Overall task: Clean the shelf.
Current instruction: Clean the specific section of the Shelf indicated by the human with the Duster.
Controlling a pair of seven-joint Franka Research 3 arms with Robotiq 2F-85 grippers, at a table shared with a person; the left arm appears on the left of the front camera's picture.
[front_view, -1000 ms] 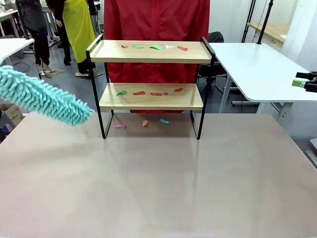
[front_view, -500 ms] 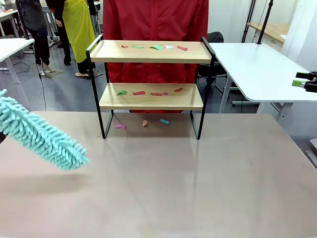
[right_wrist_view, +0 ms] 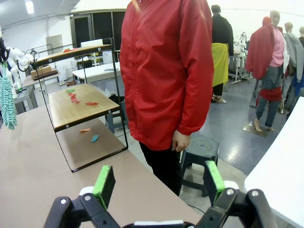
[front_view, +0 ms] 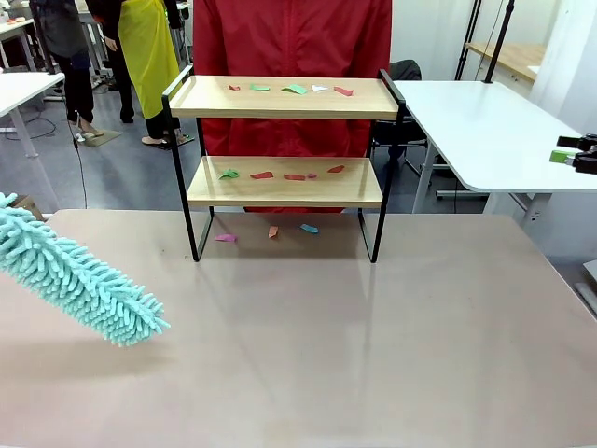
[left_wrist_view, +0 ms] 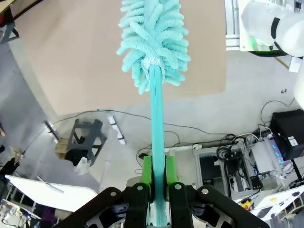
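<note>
My left gripper is clamped on the handle of the teal duster. The duster has dropped back from beside the shelf to low and well left of it, so I judge no sweeping has begun. The shelf stands on the table, a person just behind it. My right gripper gapes wide, empty. I count five paper scraps on the top board, five on the lower board, three beneath

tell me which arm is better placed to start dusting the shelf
Likely the left: the left gripper is shut on the duster, out over the table left of the shelf. The right gripper is open, empty, far off to the right.
</note>
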